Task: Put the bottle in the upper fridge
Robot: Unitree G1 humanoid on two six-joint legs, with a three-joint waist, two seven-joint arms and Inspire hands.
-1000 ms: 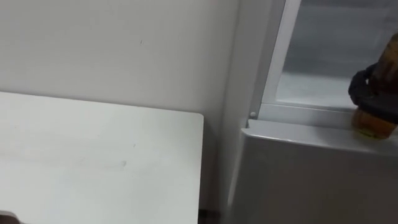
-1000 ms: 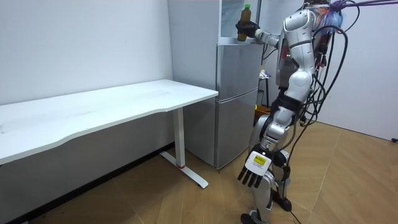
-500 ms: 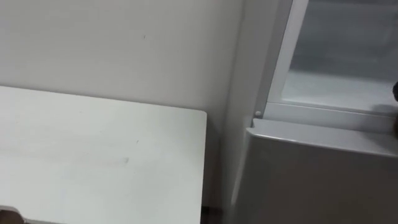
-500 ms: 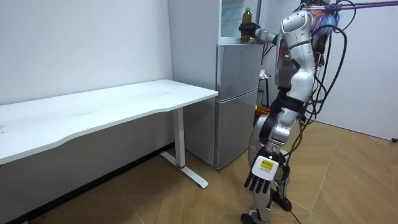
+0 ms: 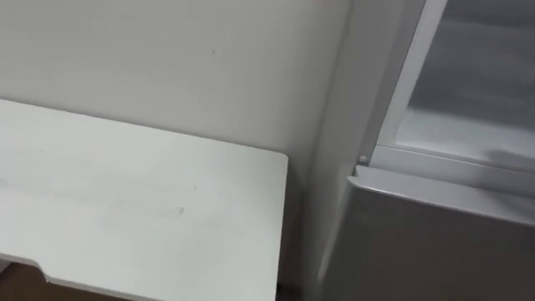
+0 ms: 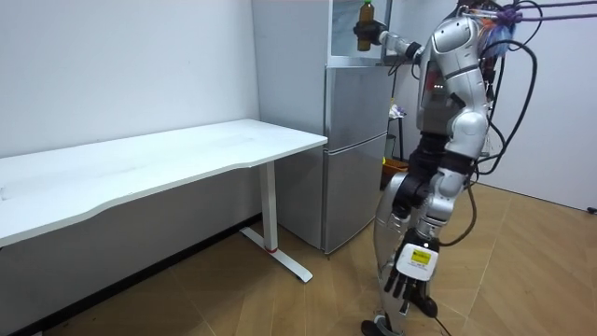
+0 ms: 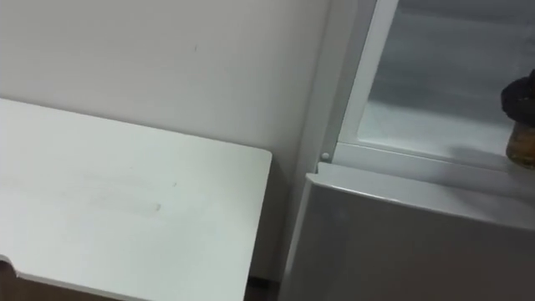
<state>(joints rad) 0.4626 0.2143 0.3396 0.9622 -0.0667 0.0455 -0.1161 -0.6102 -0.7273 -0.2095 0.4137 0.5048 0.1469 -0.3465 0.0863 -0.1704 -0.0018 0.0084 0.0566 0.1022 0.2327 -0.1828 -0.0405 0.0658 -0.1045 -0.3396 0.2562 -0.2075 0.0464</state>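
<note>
While the fridge (image 6: 356,149) stands beside the white table (image 6: 187,154), your robot's right hand (image 6: 367,37) is curled round the bottle (image 6: 365,13) at the open upper compartment (image 7: 435,79). It may already touch the shelf (image 7: 410,121); that is hard to tell. Releasing it remains. The left hand (image 6: 410,273) hangs with relaxed fingers.

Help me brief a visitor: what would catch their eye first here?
The robot's raised right hand, curled round an amber bottle at the open upper compartment of the grey fridge. Next, the long white table beside the fridge, and the left hand hanging open low at its side.
</note>
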